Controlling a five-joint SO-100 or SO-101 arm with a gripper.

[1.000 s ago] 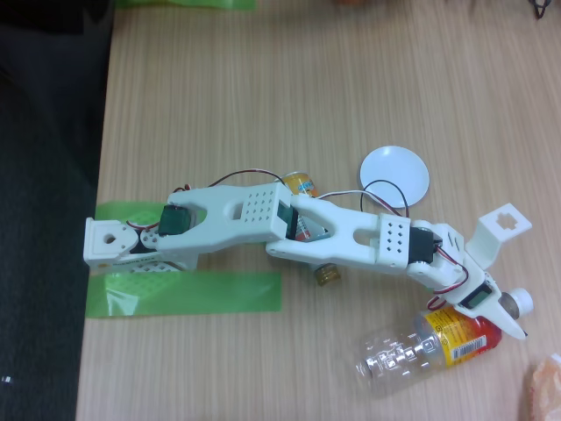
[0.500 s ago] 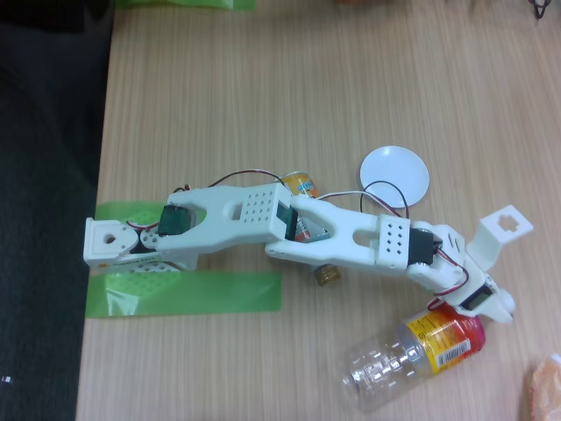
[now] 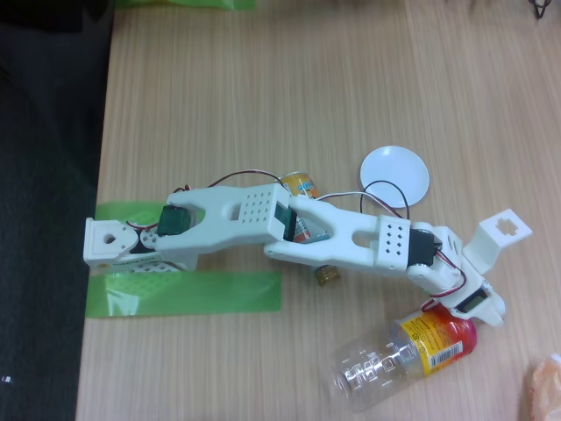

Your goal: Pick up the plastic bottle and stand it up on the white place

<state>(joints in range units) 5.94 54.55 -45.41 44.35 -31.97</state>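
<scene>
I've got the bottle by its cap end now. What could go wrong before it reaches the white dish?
1. The gripper holds the plastic bottle only near its labelled top, with the long clear body sticking out sideways. It could pivot or slip as it is raised.
2. The white dish looks barely wider than the bottle, so a tilted placement could tip over.
3. The small printed can lies partly under the arm, near the dish. A sweep across could knock it.

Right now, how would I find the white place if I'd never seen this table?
Start at the white robot arm stretched across the wooden table. Just above its forearm in the fixed view, beside a loop of black cable, lies the white place. It is a round, shallow white dish, unlike the clear plastic bottle below.
</scene>
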